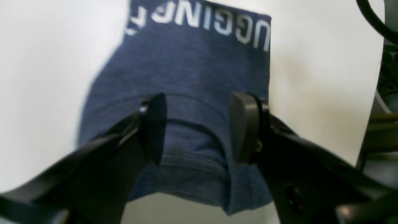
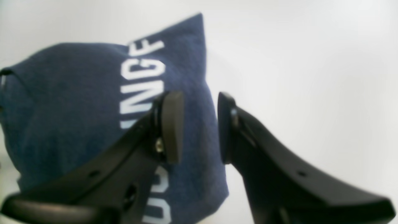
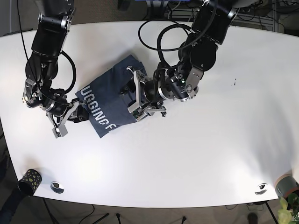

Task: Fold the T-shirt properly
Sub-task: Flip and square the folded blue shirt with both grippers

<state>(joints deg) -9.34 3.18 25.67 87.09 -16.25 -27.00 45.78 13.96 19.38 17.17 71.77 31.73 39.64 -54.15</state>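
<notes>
Left wrist: left gripper (image 1: 197,127) partly open over folded collar end of T-shirt (image 1: 186,81), gripping nothing. Right wrist: right gripper (image 2: 199,127) parted at lettered edge, empty. Base: shirt already a compact fold on table (image 3: 196,154); likely final tidying, needing a clean release and retreat.

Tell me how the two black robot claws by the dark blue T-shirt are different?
The left gripper hovers over the collar end of the folded dark blue T-shirt; the right gripper sits at the shirt's opposite edge, by the white lettering. The left gripper's jaws stand wider apart than the right gripper's. Both are black, open and holding nothing.
</notes>
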